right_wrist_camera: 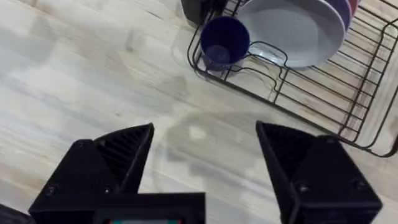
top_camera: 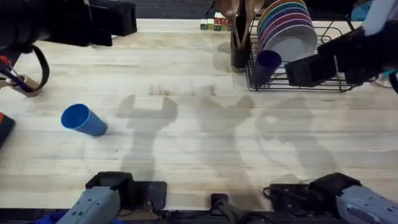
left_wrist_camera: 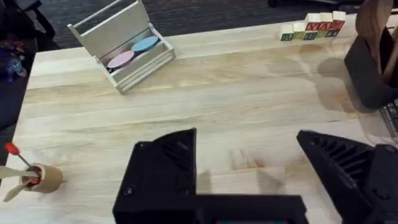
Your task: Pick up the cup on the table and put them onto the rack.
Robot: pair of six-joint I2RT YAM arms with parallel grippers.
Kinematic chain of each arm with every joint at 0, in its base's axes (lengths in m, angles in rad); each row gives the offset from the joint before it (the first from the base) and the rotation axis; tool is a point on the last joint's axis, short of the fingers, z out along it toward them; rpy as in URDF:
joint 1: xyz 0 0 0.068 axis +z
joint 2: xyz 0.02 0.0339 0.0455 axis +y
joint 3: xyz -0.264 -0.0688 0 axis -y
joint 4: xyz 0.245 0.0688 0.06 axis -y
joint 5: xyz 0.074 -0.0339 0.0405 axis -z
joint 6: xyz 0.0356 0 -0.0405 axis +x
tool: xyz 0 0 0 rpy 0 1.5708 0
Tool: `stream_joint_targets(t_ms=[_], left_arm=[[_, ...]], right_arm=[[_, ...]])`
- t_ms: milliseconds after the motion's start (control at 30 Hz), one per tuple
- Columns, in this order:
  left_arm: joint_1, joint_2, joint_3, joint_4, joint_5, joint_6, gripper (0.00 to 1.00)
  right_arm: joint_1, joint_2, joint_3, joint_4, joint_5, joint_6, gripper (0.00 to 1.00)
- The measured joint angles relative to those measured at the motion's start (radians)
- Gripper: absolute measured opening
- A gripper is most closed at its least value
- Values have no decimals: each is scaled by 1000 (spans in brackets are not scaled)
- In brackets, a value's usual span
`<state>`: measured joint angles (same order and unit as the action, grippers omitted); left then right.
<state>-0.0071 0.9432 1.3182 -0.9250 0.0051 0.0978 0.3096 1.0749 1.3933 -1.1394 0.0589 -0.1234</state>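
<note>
A bright blue cup (top_camera: 84, 119) stands upright at the table's left, mouth up. The dark navy cup (top_camera: 267, 65) (right_wrist_camera: 224, 40) stands upright in the near-left corner of the black wire rack (top_camera: 298, 84) (right_wrist_camera: 311, 96), in front of the plates. My right gripper (top_camera: 309, 70) (right_wrist_camera: 205, 158) hovers open above the table just in front of the rack, holding nothing. High over the table's far left, my left gripper (top_camera: 115, 18) (left_wrist_camera: 249, 165) is open and holds nothing. It is well away from the blue cup.
Multicoloured plates (top_camera: 287, 28) (right_wrist_camera: 298, 28) fill the rack's back, and a dark utensil holder (top_camera: 239, 43) (left_wrist_camera: 373, 62) stands at its left side. A grey tiered organiser (left_wrist_camera: 121, 46), letter blocks (left_wrist_camera: 311, 26) and a tan pen holder (top_camera: 25, 84) (left_wrist_camera: 37, 177) stand along the far and left sides.
</note>
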Motion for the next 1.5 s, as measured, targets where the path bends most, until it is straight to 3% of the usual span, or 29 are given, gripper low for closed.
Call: stream_joint_targets(t_ms=[333,733,1000,1133,1300,1433,1500], left_arm=[[0,0,0,-81,-35,-109,993],[0,0,0,-314,-238,-399,993],[3,0,0,-354,-303,-450,993],[48,0,0,-368,-346,-474,993],[160,14,0,-375,-366,-486,993],[244,62,0,-375,-354,-492,994],[263,93,0,-379,-338,-495,994]], right_arm=[[0,-12,0,-12,0,0,994],[0,-12,0,-12,0,-5,994],[0,-12,0,-10,0,-9,994],[0,-12,0,5,0,-9,994],[0,-12,0,21,0,-10,994],[0,-12,0,38,0,-12,994],[0,-12,0,42,0,-12,994]])
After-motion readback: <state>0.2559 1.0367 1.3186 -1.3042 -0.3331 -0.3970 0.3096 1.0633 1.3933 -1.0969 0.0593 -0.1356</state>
